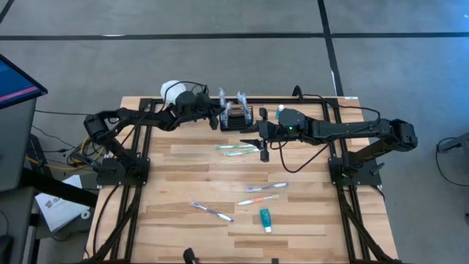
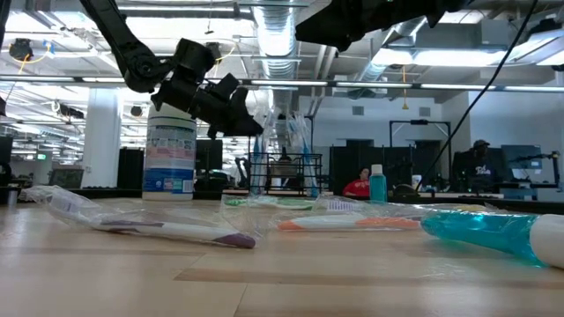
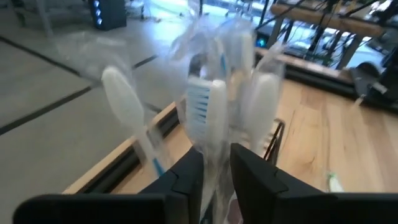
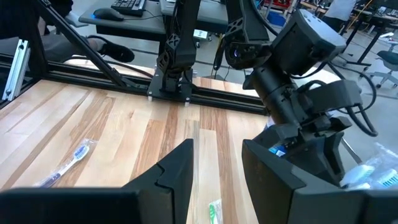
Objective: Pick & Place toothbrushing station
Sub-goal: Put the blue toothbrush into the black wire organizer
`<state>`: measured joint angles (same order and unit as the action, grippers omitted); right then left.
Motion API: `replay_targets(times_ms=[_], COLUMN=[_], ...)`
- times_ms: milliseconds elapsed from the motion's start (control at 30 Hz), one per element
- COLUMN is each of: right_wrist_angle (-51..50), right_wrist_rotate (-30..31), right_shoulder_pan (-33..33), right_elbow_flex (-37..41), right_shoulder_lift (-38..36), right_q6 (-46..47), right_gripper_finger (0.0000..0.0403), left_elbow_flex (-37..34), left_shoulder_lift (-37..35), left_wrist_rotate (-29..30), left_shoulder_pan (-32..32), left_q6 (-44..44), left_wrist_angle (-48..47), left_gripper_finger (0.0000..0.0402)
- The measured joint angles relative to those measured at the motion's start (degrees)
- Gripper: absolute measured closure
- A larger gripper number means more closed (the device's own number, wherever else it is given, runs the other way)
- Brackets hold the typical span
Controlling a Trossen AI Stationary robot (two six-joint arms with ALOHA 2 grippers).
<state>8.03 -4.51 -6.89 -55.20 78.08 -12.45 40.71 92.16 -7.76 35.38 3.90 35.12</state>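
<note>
High view: black mesh basket [image 1: 238,117] at desk [image 1: 168,213] far edge, centre. Left claw [image 1: 217,110] just left of it, fingers close around wrapped toothbrush [image 3: 208,118] standing in basket; likely release step. Right claw [image 1: 264,143] apart, empty, near side. Next: retreat, fetch another.

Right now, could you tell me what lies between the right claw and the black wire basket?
In the high view, only bare wood separates the right claw from the basket; wrapped green toothbrushes lie just beside that stretch.
</note>
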Motion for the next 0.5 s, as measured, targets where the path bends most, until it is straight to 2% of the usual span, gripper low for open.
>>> replay_targets(times_ms=[300, 500], right_wrist_angle=[0.05, 0.07], right_wrist_rotate=[0.0, 0.02], right_shoulder_pan=[0.0, 0.01], right_elbow_flex=[0.0, 0.0], right_shoulder_lift=[0.0, 0.0], right_q6=[0.0, 0.0], right_gripper_finger=[0.0276, 0.0276], left_elbow_flex=[0.0, 0.0], left_shoulder_lift=[0.0, 0.0], left_wrist_rotate=[1.76, 1.76], left_shoulder_pan=[0.09, 0.1], left_q6=[0.0, 0.01], left_wrist_angle=[-2.19, -2.17], left_gripper_finger=[0.0312, 0.0285])
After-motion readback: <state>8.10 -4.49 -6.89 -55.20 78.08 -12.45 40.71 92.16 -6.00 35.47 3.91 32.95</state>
